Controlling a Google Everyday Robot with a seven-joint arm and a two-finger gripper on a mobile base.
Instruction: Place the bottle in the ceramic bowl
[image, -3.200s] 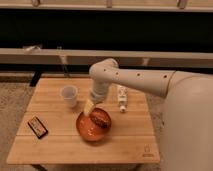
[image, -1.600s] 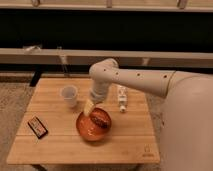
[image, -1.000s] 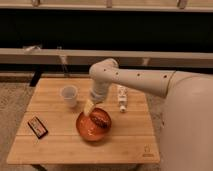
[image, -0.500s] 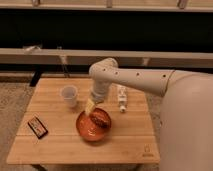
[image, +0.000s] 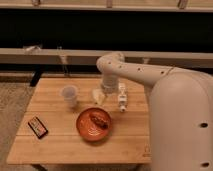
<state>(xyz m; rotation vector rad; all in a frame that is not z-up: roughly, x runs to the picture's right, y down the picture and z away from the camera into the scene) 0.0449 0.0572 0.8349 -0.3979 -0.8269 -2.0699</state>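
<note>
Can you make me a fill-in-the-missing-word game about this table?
1. The brown lump lies in the orange-red ___.
2. The bottle lies on the wooden ___.
3. The gripper hangs over the table between the bottle and the white ___.
Missing words: bowl; table; cup.

No readable text anywhere, bottle (image: 121, 96) label illegible, gripper (image: 106, 90) just beside bottle

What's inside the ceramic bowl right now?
Only a brown lump lies in the ceramic bowl; what it covers is hidden. The bottle sits outside on the table, beside the gripper, which hangs just behind the bowl.
</note>
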